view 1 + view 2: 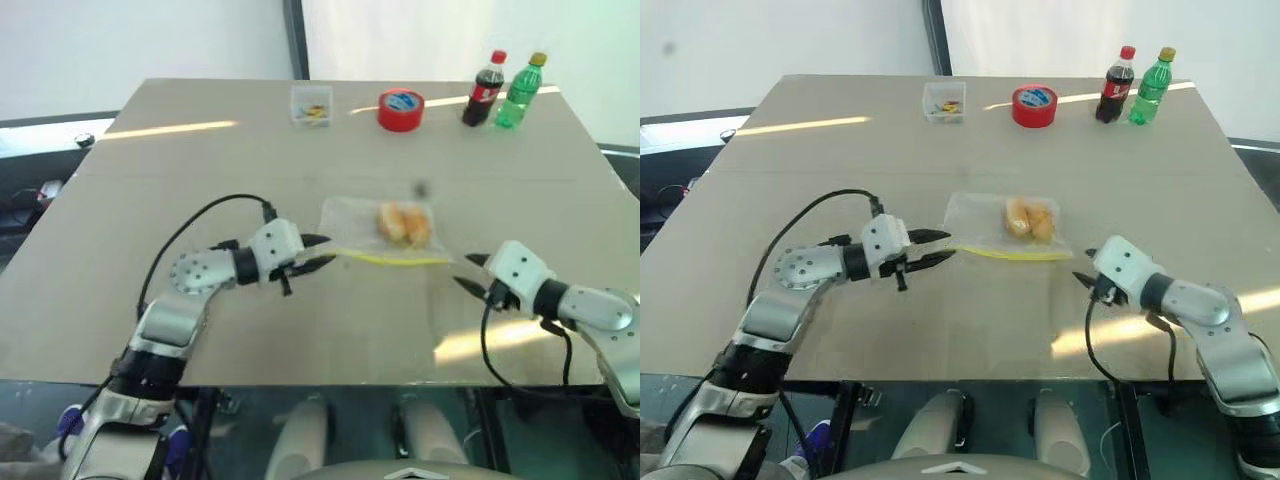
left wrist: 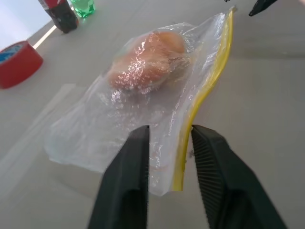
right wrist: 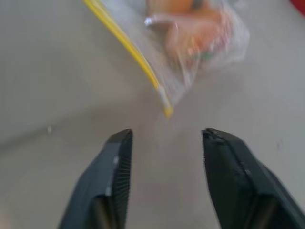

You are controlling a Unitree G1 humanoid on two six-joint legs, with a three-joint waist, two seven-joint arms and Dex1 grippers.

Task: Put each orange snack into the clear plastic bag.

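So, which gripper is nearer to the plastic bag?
Left. The left gripper is open right at the plastic bag, at the end of its yellow strip. The right gripper is open too, a little apart from the other end.

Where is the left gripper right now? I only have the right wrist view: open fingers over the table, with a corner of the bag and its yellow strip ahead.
Observer: The left gripper is at the opposite end of the yellow strip from yours. It is open, and in the left wrist view the corner of the clear plastic bag lies between its fingers. I cannot tell whether they touch it.
Operator: I see orange through the plastic. How many snacks are in there?
Observer: Two orange snacks lie side by side inside the bag.
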